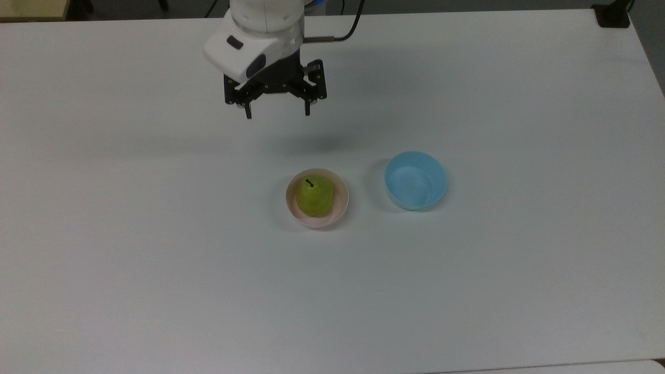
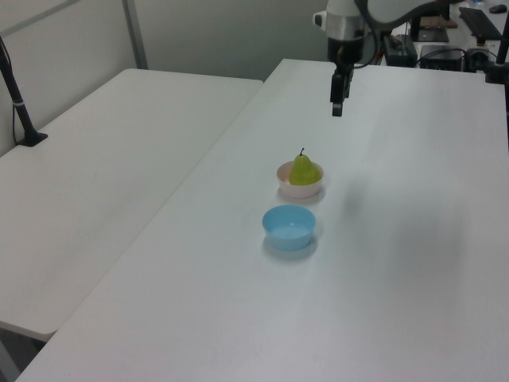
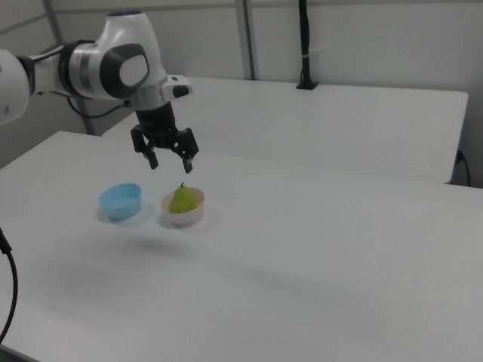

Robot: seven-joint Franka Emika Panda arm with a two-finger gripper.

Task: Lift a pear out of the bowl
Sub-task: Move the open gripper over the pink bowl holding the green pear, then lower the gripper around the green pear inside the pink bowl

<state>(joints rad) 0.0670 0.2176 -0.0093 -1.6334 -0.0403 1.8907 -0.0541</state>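
In the top view the white table point(image 1: 156, 291) has much bare surface near the lower edge, and wide bare room on both sides up to its left and right borders. In the middle stands the pale pink bowl point(image 1: 340, 205), and the yellow-green pear point(image 1: 314, 196) sits upright inside it, with the dark stem on top. To the top view's right, near but apart from it, stands the light blue bowl point(image 1: 415, 180). Between the two bowls a strip of bare table is seen. In the left view a second white table point(image 2: 95, 199) joins along the left view's left side.

Farther, toward the top edge of the top view, the pincer point(image 1: 277, 112) hangs in the air above the table, pointing down. Its two fingers are spread wide apart and hold nothing; they touch nothing. In the right view the pincer point(image 3: 170, 164) is above the pear point(image 3: 181, 200), clear of the stem.
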